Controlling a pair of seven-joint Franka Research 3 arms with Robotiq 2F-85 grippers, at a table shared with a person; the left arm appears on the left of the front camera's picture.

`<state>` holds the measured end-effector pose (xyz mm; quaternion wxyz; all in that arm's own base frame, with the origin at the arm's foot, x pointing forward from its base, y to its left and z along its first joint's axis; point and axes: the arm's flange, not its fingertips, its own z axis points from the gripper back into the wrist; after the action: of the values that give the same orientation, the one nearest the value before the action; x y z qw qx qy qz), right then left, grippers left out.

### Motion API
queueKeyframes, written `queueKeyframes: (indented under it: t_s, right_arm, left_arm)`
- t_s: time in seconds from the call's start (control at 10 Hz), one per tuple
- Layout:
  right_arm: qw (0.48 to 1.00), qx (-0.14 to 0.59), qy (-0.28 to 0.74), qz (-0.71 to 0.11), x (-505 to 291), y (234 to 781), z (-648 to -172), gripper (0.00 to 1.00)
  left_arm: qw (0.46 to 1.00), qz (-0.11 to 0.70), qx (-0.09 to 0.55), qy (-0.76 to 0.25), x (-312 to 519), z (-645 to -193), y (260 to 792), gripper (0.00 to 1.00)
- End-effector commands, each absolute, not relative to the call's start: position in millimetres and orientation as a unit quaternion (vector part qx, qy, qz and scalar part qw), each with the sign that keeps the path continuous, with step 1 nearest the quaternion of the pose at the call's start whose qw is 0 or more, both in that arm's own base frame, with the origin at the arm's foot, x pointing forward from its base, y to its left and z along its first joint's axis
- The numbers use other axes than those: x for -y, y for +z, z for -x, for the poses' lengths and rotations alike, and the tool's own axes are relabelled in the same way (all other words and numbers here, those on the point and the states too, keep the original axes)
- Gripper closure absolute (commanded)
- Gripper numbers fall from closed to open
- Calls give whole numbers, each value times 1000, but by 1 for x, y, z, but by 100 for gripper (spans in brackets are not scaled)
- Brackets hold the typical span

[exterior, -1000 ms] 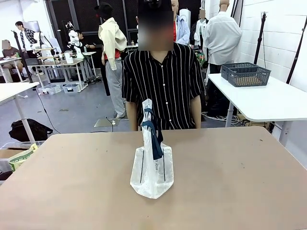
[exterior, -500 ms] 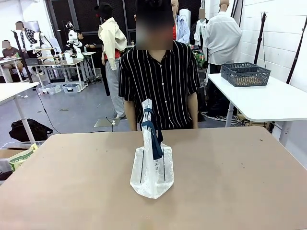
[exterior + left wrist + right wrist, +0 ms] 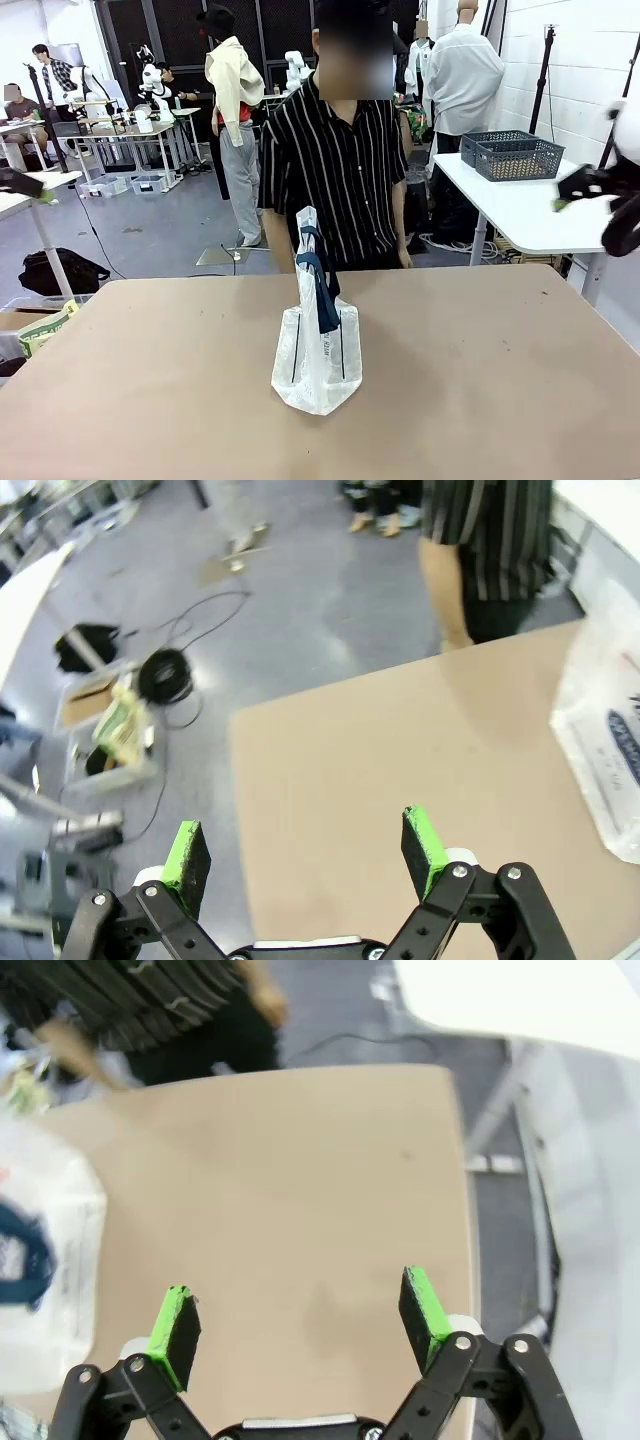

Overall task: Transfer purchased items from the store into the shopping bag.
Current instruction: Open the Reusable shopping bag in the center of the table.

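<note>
Left gripper (image 3: 303,840) spread wide and empty, raised at the left side of the table (image 3: 400,740); right gripper (image 3: 297,1305) likewise wide and empty, raised at its right side. The shopping bag (image 3: 318,355) stands upright mid-table, handles up, before a person (image 3: 340,170) in stripes

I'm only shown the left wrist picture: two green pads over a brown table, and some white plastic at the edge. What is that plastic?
Observer: A shopping bag, standing upright in the middle of the table, with navy handles.
Operator: Where's the other arm?
Observer: Its right pincer hangs open above the table's right side, apart from the bag.
Operator: Any goods to pack?
Observer: I can see grey latticed baskets on a white side table behind; their contents are hidden.
</note>
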<state>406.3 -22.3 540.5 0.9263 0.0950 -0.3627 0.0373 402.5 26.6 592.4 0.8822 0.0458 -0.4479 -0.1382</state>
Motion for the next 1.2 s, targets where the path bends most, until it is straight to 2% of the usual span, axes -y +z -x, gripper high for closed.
queueKeyframes:
  t_s: [0.0, 0.1, 0.2, 0.3, 0.4, 0.5, 0.7, 0.9, 1.0, 1.1]
  right_arm:
    - [929, 345, 97, -89, -17, 531, -413, 0]
    - [935, 342, 75, -47, -12, 526, -415, 0]
    - [924, 358, 81, -103, -16, 546, -403, 0]
    - [924, 358, 81, -103, -16, 546, -403, 0]
    - [928, 348, 99, -91, -33, 539, -406, 0]
    - [928, 330, 115, -128, -44, 543, -407, 0]
    - [936, 294, 132, -145, -93, 571, -405, 0]
    - [951, 214, 145, -172, -133, 591, -409, 0]
    - [958, 175, 158, -166, -155, 594, -415, 0]
    - [961, 156, 176, -146, -164, 593, -414, 0]
  left_arm:
    - [882, 3, 447, -152, -13, -438, 589, 0]
    - [901, -39, 412, -133, -16, -431, 588, 0]
    - [881, -27, 446, -160, 2, -419, 591, 0]
    - [881, -27, 446, -160, 2, -419, 591, 0]
    - [887, -23, 433, -161, 9, -433, 583, 0]
    - [888, -5, 431, -159, 24, -443, 584, 0]
    - [897, 51, 404, -169, 71, -486, 595, 0]
    - [909, 82, 363, -185, 111, -521, 604, 0]
    - [912, 124, 348, -178, 131, -535, 609, 0]
    - [921, 106, 332, -172, 141, -542, 610, 0]
